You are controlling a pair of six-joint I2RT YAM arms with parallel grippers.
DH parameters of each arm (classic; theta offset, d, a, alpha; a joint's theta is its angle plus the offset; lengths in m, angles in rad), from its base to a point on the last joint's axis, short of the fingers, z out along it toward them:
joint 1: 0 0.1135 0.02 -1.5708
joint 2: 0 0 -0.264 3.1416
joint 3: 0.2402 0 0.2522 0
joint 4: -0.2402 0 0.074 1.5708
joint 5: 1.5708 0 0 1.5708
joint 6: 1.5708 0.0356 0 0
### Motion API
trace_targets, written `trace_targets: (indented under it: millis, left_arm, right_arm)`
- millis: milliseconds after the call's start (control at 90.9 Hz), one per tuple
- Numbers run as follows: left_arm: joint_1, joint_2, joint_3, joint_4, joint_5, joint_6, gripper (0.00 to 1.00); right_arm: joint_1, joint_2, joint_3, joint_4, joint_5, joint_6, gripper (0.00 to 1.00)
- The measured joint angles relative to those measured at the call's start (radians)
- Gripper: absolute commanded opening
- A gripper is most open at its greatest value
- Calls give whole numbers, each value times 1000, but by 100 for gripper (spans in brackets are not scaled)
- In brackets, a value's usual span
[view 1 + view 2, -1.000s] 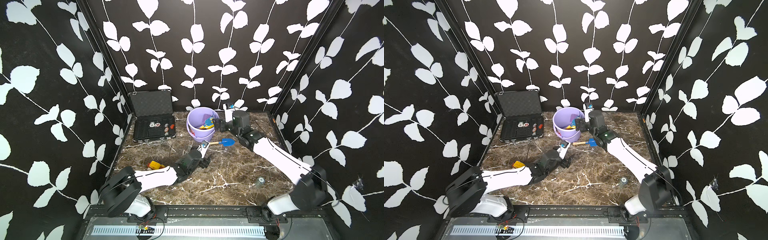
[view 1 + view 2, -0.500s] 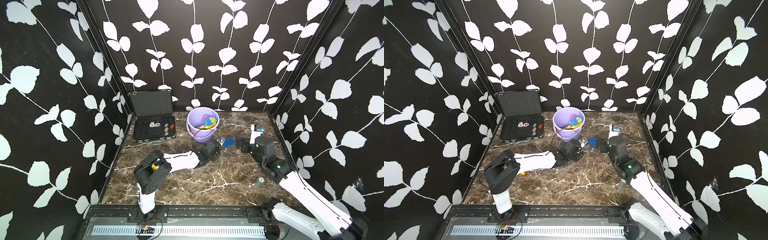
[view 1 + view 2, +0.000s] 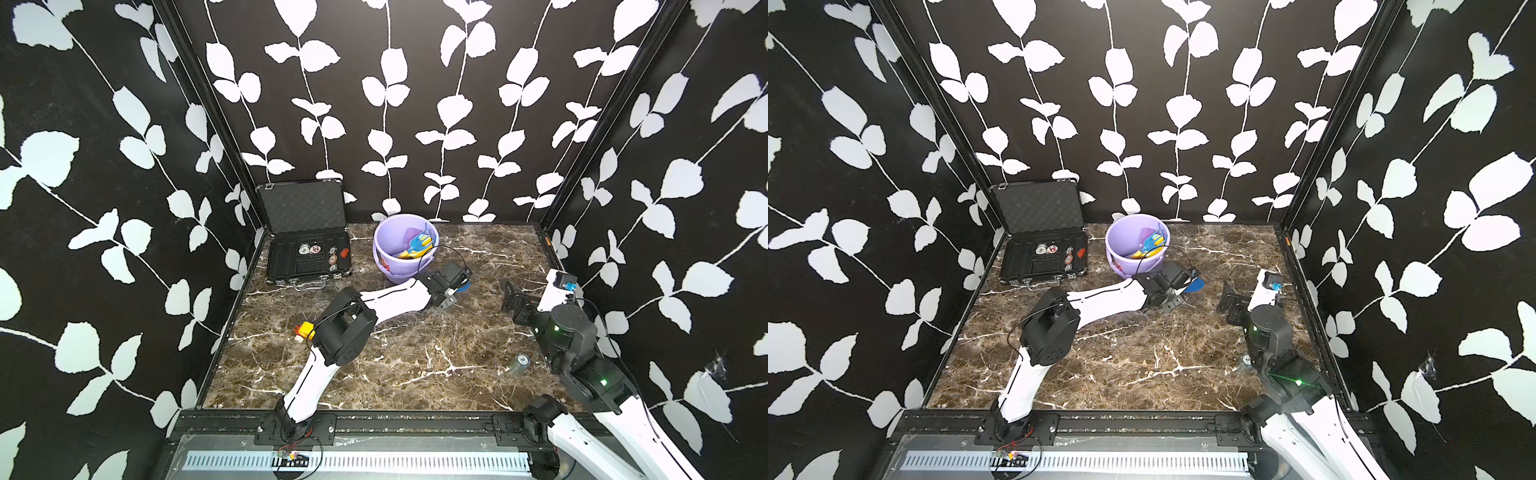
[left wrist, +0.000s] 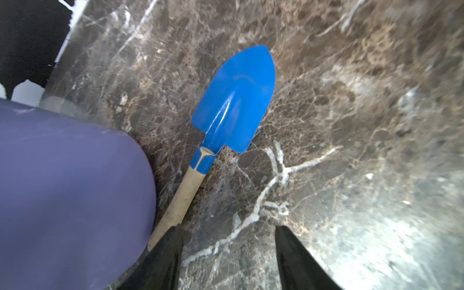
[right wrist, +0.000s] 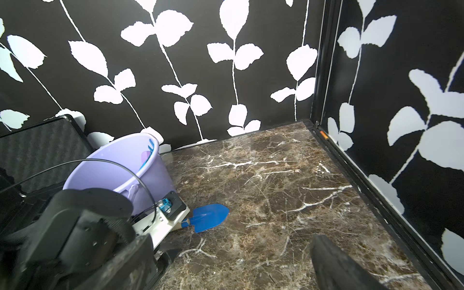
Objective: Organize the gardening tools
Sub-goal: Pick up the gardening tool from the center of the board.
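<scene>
The marble table (image 3: pixel 415 374) spreads under both my pincers. The open black case (image 3: pixel 305 208) stands well apart to the left of my left pincer (image 4: pixel 227 228), beyond the lavender bucket (image 3: pixel 390 241). That bucket stands just beside the left pincer, on its back-wall side, with yellow, light blue and purple tools (image 3: pixel 415 245) resting inside.

The blue trowel (image 4: pixel 233 100) lies flat on the marble straight ahead of my left pincer, blade pointing away. Its wooden handle end reaches one finger (image 4: pixel 165 251), though I cannot tell whether they touch. That pincer's fingers stand apart, with bare marble between them.

My right pincer (image 5: pixel 244 243) hangs spread wide over bare marble, well to the right of the trowel. The yellow-and-red toy vehicle (image 3: pixel 305 330) lies well behind my left pincer, near the elbow. A small round cap (image 3: pixel 521 360) lies behind my right pincer.
</scene>
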Motion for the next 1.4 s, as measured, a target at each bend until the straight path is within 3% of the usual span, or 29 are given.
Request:
trace_targets:
  millis: [462, 792, 1397]
  left_arm:
    - [71, 140, 218, -181, 36, 58, 66]
    - [96, 205, 288, -231, 93, 73, 78]
    - [101, 259, 382, -280, 146, 69, 81]
  right_arm:
    - [0, -45, -17, -53, 10, 14, 100]
    - [0, -60, -30, -63, 11, 25, 100]
    - [0, -101, -49, -63, 25, 48, 99]
